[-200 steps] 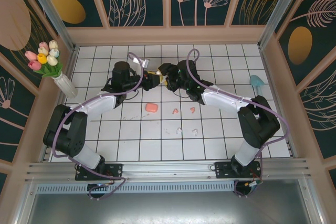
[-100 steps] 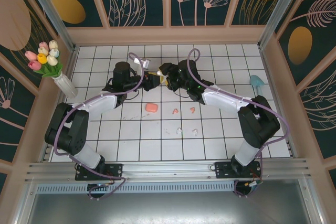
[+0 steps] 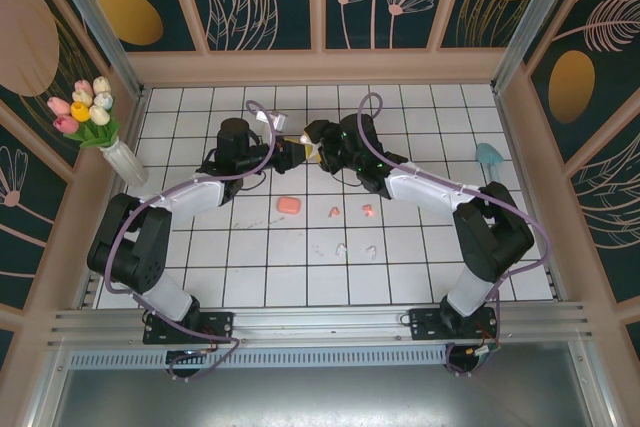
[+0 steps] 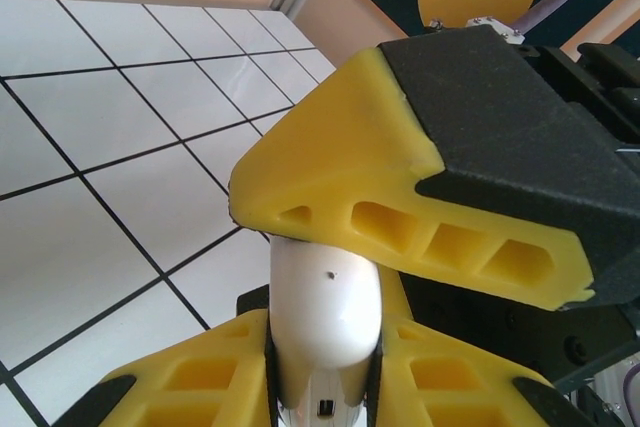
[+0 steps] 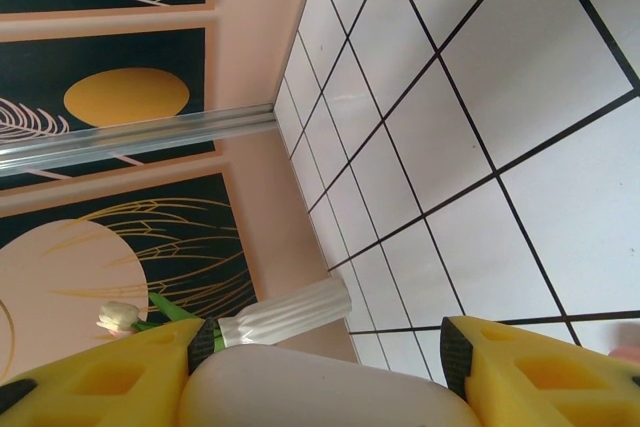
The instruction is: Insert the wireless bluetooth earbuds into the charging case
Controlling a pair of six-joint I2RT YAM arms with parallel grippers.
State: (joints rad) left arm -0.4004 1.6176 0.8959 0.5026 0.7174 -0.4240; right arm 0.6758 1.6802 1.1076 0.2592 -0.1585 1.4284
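The left gripper [image 3: 289, 153] has squeezed shut on the white charging case [image 4: 325, 312], top middle; the right gripper [image 3: 317, 153] grips it too. The earbuds [image 3: 335, 211] lie lower down on the tiles, not in yet.

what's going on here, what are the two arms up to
Both arms meet over the far middle of the tiled table. The left gripper is clamped on a white charging case, and the right gripper grips the same case from the other side. The two pink earbuds and two white earbuds lie loose on the tiles nearer the arm bases, near a pink case.
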